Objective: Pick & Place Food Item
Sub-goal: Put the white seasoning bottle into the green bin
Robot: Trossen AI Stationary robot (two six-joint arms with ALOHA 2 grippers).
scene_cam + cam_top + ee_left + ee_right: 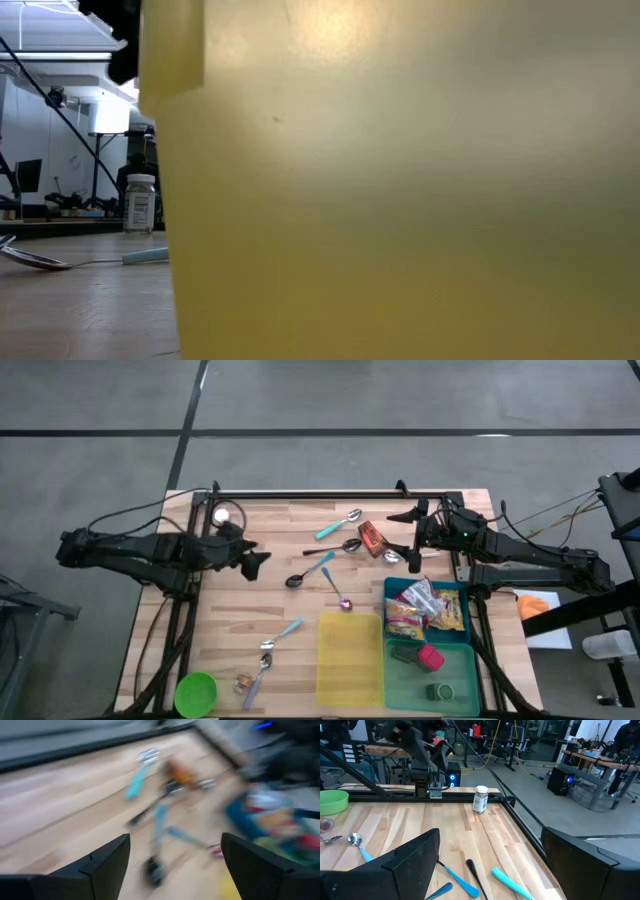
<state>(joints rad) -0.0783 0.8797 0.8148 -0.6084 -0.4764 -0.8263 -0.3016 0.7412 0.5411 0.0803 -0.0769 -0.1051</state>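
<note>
The wooden worktop (260, 590) stands on a grey floor, with a dark rail along its far edge. Many spoons lie spread over the middle of it.

The left arm reaches in high above the worktop from the left side, tilted downward. Its left pincer (256, 563) is over the wood near the far left part, and its two dark fingers (107, 857) are wide apart with nothing between them.

The right arm reaches in flat from the right side. Its right pincer (400, 520) is over the far right corner, close to an orange-brown food packet (372, 538) that lies on the wood beside the spoons. Its fingers (415, 855) are wide apart too, and hold nothing.

A blue bin (392, 588) near the right edge is full of snack bags (425, 610). Just in front of it is a green bin (455, 660). A yellow bin (349, 658) sits beside them. A green bowl (196, 693) sits at the near left corner, and a small jar (222, 516) stands at the far left.
</note>
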